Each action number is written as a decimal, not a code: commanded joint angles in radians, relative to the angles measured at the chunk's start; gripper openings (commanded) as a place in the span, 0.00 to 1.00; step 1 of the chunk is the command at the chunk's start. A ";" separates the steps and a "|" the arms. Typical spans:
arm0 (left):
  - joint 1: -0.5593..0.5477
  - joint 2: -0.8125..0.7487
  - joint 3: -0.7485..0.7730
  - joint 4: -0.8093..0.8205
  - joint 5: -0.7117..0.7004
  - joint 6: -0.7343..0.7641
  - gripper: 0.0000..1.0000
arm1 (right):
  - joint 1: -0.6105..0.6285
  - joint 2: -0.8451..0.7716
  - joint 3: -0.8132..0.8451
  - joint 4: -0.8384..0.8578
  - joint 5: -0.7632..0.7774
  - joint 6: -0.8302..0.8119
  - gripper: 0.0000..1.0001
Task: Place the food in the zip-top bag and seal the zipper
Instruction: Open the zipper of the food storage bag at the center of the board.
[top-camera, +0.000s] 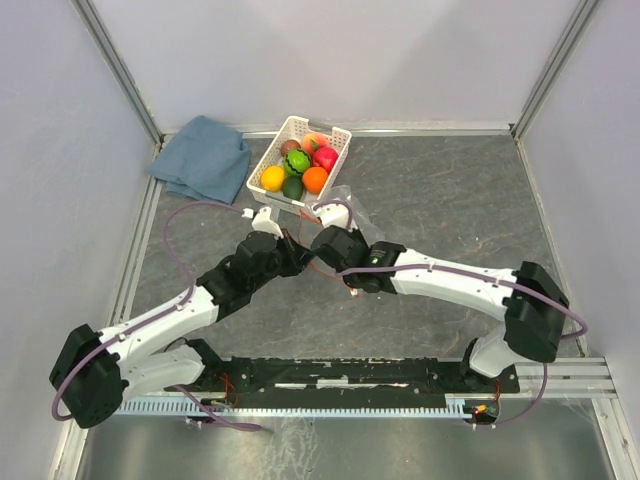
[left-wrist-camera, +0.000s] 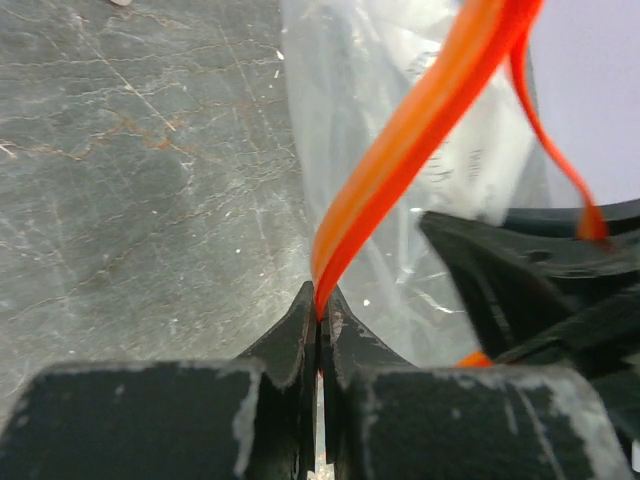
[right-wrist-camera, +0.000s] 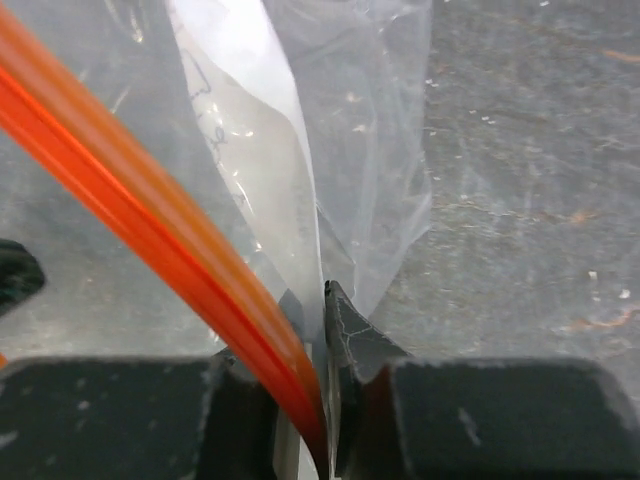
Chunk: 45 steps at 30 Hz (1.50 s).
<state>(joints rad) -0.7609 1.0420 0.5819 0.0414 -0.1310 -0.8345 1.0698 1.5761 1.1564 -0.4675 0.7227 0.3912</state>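
Two pinches, one strip: left gripper and right gripper both clamp the thin orange-red zipper of the crinkly clear plastic bag, slack and bowed, small round toy food sitting just beyond in the white slotted basket.

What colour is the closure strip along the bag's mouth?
The zipper is orange-red, and it shows clearest in the left wrist view.

Even, diffuse brightness, faint shadows; close-up blur on the zipper in wrist views.
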 joint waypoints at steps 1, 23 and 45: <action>-0.005 -0.016 0.084 -0.105 -0.065 0.094 0.03 | -0.009 -0.113 0.070 -0.079 0.122 -0.062 0.19; -0.004 0.027 0.207 -0.143 0.112 0.096 0.03 | -0.065 -0.249 0.025 -0.079 -0.145 -0.089 0.28; -0.005 0.004 0.175 -0.205 0.041 0.089 0.03 | -0.065 -0.315 0.022 -0.163 0.027 -0.083 0.06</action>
<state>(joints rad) -0.7689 1.0706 0.7544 -0.1410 -0.0425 -0.7544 1.0096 1.3262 1.1633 -0.6106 0.6258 0.3088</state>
